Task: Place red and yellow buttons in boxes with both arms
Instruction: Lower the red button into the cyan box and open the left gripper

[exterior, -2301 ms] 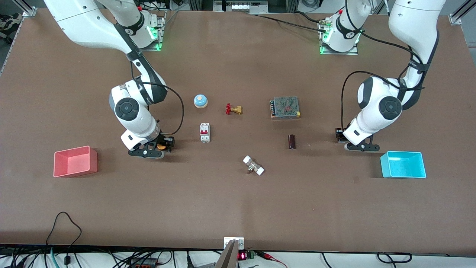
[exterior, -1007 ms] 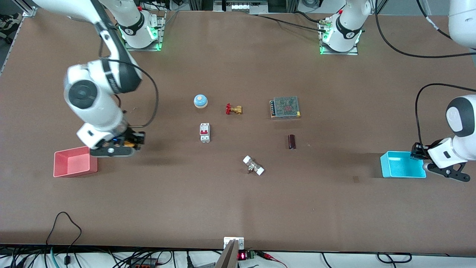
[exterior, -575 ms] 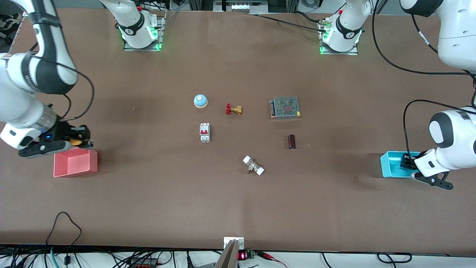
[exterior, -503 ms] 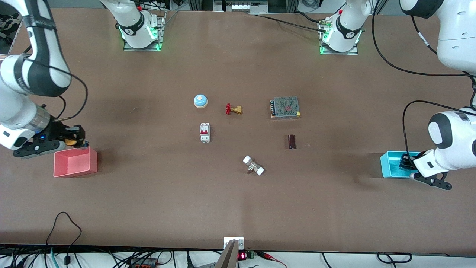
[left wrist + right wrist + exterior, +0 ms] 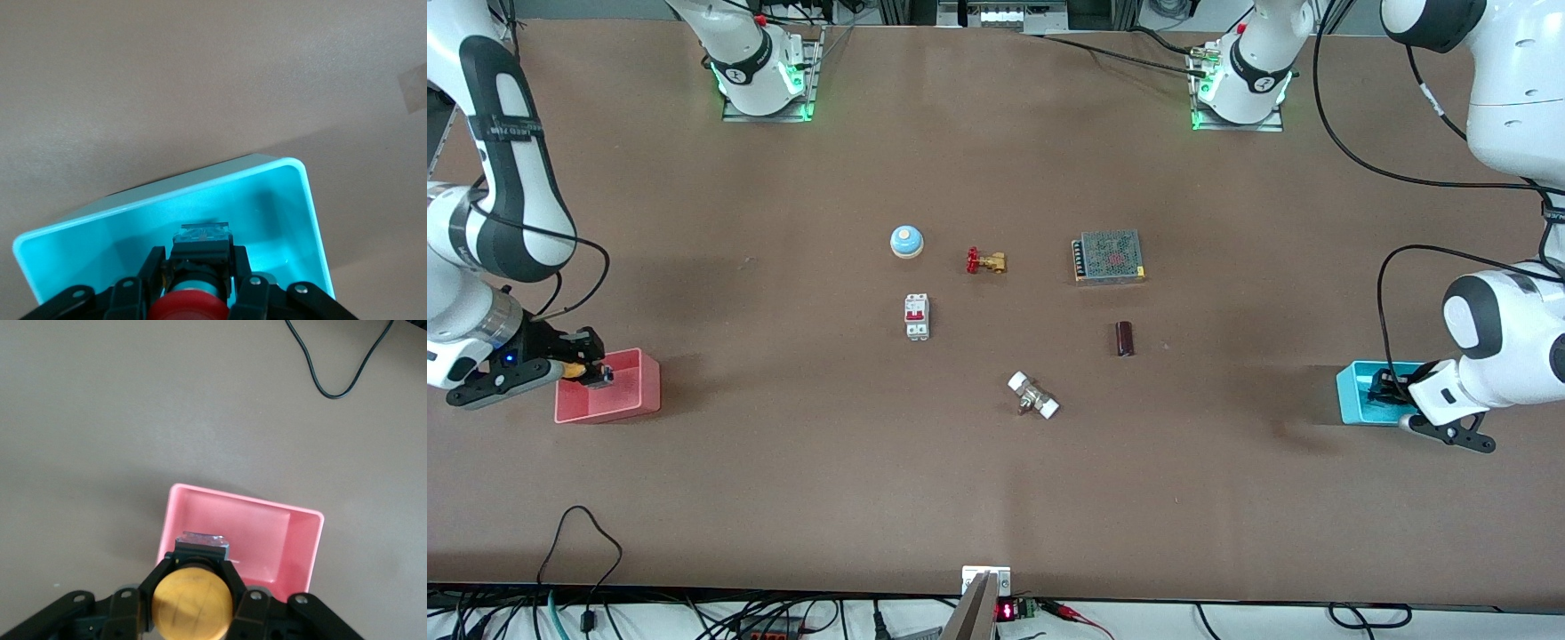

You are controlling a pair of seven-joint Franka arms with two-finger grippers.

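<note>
Counter [image 5: 996, 498]: both arms out at their bins.

Pink box [image 5: 627, 391] and cyan box [image 5: 1356, 391]: neither holds a button yet.

Right end effector [image 5: 591, 367] over pink box, pinching yellow button [image 5: 192, 603].

Left end effector [image 5: 1385, 388] over cyan box, pinching red button [image 5: 183, 311].

Judged: transport done; both releases left.

Even, bright overhead light; soft shadows fall on the table [image 5: 996, 498] under each arm; frames sharp.

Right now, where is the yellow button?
The yellow button is held in the right gripper, over the pink-red box at the right arm's end of the table.
</note>
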